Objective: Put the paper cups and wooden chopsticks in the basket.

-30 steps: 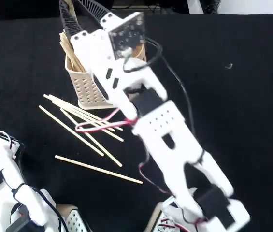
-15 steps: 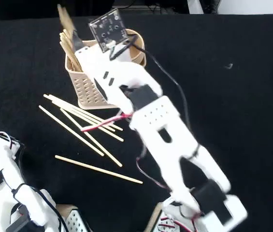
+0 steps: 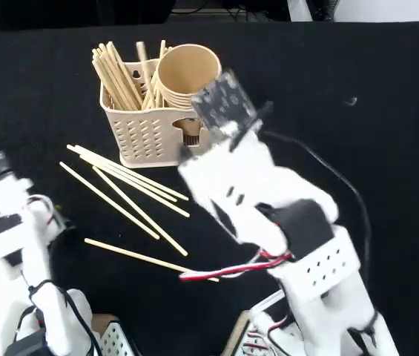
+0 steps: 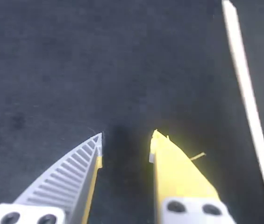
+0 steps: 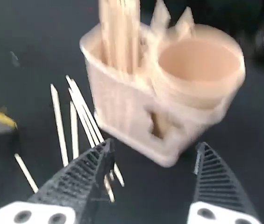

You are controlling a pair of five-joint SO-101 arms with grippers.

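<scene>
Cups (image 3: 187,70) stand in the basket (image 3: 146,137); loose chopsticks (image 3: 127,173) lie just near-left of it. Right gripper (image 5: 153,143) is empty, jaws wide. Left gripper (image 4: 127,135) is empty, jaws narrow. The next move is probably to pinch one stick.

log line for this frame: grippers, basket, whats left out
left gripper: open, empty, over table | right gripper: open, empty, facing basket | basket: paper cups, chopsticks inside | loose chopsticks: several on table

No readable text, labels or numbers, seemingly
</scene>
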